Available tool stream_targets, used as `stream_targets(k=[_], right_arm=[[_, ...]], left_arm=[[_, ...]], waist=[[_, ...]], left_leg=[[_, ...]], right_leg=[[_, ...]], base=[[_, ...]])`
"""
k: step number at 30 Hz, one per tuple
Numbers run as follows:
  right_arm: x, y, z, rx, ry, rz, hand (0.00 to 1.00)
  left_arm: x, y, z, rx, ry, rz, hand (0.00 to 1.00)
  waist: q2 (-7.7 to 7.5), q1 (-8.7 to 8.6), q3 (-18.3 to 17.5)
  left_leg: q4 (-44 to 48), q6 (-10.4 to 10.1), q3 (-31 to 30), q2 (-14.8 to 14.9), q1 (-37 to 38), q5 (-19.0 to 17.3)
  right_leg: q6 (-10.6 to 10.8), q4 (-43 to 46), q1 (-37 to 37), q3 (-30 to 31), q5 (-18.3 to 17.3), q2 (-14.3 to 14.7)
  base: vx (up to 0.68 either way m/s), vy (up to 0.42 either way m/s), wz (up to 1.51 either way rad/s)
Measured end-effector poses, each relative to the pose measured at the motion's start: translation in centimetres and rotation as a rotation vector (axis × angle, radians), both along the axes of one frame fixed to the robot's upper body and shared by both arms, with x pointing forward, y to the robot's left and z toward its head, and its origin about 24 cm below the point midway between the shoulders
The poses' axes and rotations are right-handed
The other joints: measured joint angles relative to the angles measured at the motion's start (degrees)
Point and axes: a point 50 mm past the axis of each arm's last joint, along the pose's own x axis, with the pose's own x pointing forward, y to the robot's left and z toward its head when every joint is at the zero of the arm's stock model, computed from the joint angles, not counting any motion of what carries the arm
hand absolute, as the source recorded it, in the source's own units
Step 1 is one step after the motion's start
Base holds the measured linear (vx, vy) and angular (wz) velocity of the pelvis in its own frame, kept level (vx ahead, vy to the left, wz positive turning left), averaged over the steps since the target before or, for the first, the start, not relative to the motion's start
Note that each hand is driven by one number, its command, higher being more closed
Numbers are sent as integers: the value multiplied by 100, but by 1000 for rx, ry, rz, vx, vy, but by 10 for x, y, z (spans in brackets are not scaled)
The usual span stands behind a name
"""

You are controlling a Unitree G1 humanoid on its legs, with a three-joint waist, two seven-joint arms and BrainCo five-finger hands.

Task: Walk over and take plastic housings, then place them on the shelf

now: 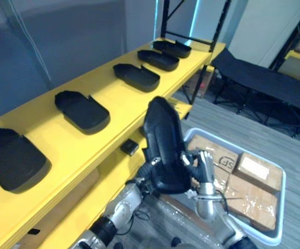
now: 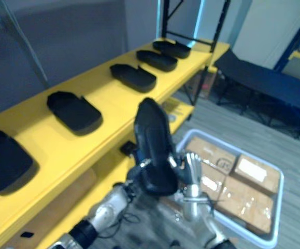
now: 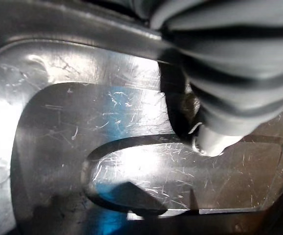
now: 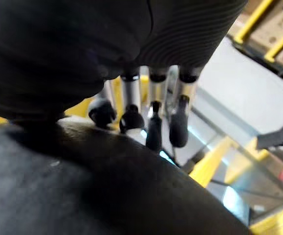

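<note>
Right hand (image 1: 204, 167) was up against the right side of the black plastic housing (image 1: 162, 140), fingers (image 4: 153, 131) straight, dark tips resting on its outer shell: pressing, not wrapped round it. Left hand (image 3: 219, 88) was on the opposite side, against the housing's glossy, scratched inner face; couldn't tell whether it was clasped or flat. Housing was clamped between the two hands, standing on end and leaning slightly, in the air just in front of the yellow shelf (image 1: 119, 99) and not touching it. Top deck of the shelf had five more black housings lying flat in a row, well spaced: nearest (image 1: 12, 158), then (image 1: 82, 110), (image 1: 137, 77), (image 1: 158, 59), and farthest (image 1: 173, 48). Small black block (image 1: 129, 148) sat on the lower deck, just left of the held housing. Pale bin (image 1: 282, 207) sat on the floor to the robot's right, below the hands, with taped cardboard boxes (image 1: 245, 189) inside. Black folding cot (image 1: 263, 78) stood farther back on the right, past the end of the shelf.
</note>
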Motion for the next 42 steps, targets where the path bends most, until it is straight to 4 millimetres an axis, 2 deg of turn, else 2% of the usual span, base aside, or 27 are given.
stream_targets(k=[3, 5, 7, 8, 9, 11, 12, 13, 14, 15, 17, 19, 21, 24, 26, 28, 29, 31, 32, 34, 36, 39, 42], right_arm=[[-5, -7, -8, 181, 75, -65, 0], [-15, -11, -3, 316, 39, -116, 0], [-24, -21, 30, 419, -136, -76, 0], [-24, -26, 40, 419, -186, -57, 0], [-23, -36, 57, 401, -278, -19, 0], [-20, -55, 84, 348, -402, 36, 0], [-19, -61, 92, 342, -433, 46, 0], [-18, -78, 110, 384, -516, 36, 0], [-17, -99, 129, 453, -603, 17, 0], [-18, -109, 139, 477, -647, 10, 0], [-25, -136, 174, 523, -802, 36, 0], [-33, -143, 192, 512, -876, 71, 0], [-37, -146, 197, 517, -898, 85, 0], [-36, -155, 192, 578, -837, 73, 0], [-36, -159, 178, 657, -760, 63, 0], [-41, -161, 143, 796, -657, -16, 0], [-44, -162, 131, 826, -627, -53, 0], [-60, -161, 85, 949, -493, -196, 0], [-64, -159, 74, 972, -460, -227, 0], [-90, -152, 38, 1052, -353, -353, 0], [-105, -148, 19, 1104, -309, -423, 0], [-117, -145, 7, 1124, -283, -469, 0], [-121, -147, 11, 1093, -327, -461, 0]], left_arm=[[2, -2, 6, 128, -117, 15, 100], [4, -5, 27, 176, -256, 19, 100], [5, -11, 72, 168, -501, 48, 100], [5, -12, 83, 159, -558, 70, 100], [6, -17, 102, 144, -653, 90, 100], [11, -23, 124, 141, -768, 113, 100], [13, -23, 129, 145, -791, 127, 100], [18, -17, 136, 141, -806, 187, 100], [25, -3, 137, 171, -799, 283, 100], [28, 4, 135, 197, -788, 330, 100], [38, 27, 119, 345, -727, 470, 100], [41, 38, 108, 458, -698, 524, 100], [40, 42, 102, 520, -686, 558, 100], [36, 46, 96, 571, -680, 582, 100], [37, 51, 92, 606, -670, 605, 100], [33, 59, 88, 642, -671, 640, 100], [31, 61, 86, 640, -664, 650, 100], [18, 68, 75, 628, -631, 679, 100], [13, 70, 72, 623, -626, 686, 100], [-8, 74, 67, 577, -617, 703, 100], [-21, 75, 71, 531, -640, 715, 100], [-34, 80, 80, 487, -697, 731, 100], [-43, 93, 91, 461, -744, 798, 100]], waist=[[-2, 15, -1], [0, 10, 0], [0, -12, -1], [0, -20, -1], [-4, -30, -3], [-7, -34, -10], [-5, -51, -11], [-5, -121, -15], [14, -196, -25], [30, -213, -36], [113, -299, -87], [146, -315, -106], [130, -320, -114], [101, -351, -130], [101, -430, -130], [105, -499, -131], [105, -520, -131], [112, -616, -131], [127, -633, -137], [183, -658, -153], [211, -652, -150], [249, -630, -146], [338, -614, -98]], left_leg=[[0, 0, -3, 2, 2, 0], [0, 0, 17, 3, -3, 0], [0, 6, 149, 8, 22, -18], [0, 10, 176, 7, 36, -25], [-1, 15, 207, 1, 99, -40], [-3, 20, 306, 0, 194, -64], [-5, 20, 308, -1, 192, -64], [-30, 22, 311, -8, 197, -66], [-31, 23, 316, -2, 203, -65], [-33, 22, 323, 2, 207, -65], [-33, 14, 326, 8, 206, -58], [-31, 10, 329, 11, 198, -54], [-29, 1, 343, 18, 191, -49], [-27, -1, 458, 17, 173, -60], [-28, -10, 474, 16, 173, -72], [-28, -18, 591, 32, 174, -92], [-29, -21, 613, 36, 175, -102], [-33, -40, 717, 72, 199, -158], [-34, -42, 752, 84, 204, -174], [-33, -65, 852, 116, 206, -230], [-31, -83, 892, 138, 209, -249], [-25, -98, 888, 178, 208, -264], [-6, -75, 856, 184, 204, -293]], right_leg=[[-3, 10, 0, -1, -5, 0], [-12, 42, -24, -12, -14, 7], [-14, 146, -117, 82, -35, 7], [-13, 164, -129, 117, -34, 7], [-9, 184, -112, 183, -32, 4], [-3, 241, -93, 252, -49, 1], [-1, 255, -94, 265, -62, 0], [30, 270, -98, 288, -126, -7], [59, 285, -106, 303, -144, -1], [63, 283, -106, 313, -146, 4], [87, 264, -114, 322, -138, 11], [108, 250, -135, 331, -95, 15], [122, 250, -151, 342, -84, 23], [130, 262, -219, 402, -61, 25], [131, 263, -227, 433, -60, 27], [130, 297, -312, 544, -59, 53], [130, 298, -321, 570, -58, 60], [120, 299, -322, 676, -66, 103], [115, 299, -331, 687, -73, 115], [105, 300, -389, 792, -87, 154], [99, 302, -403, 816, -91, 174], [90, 325, -405, 801, -105, 188], [106, 365, -406, 777, -153, 181]], base=[[0, 0, 0], [0, 1, -2], [-3, 11, -21], [-8, 21, -28], [-16, 24, -23], [-33, 24, -24], [-59, 14, -13], [-65, 7, -4], [-56, 5, -4], [-33, 1, -4], [0, 0, 0], [37, 6, 0], [36, 5, -4], [32, 12, -10], [24, 13, -9], [8, 6, -22], [2, 3, -22], [-12, 4, -20], [-12, -2, -26], [8, -5, -22], [11, -4, -9], [0, 0, 0], [14, -3, 6]])
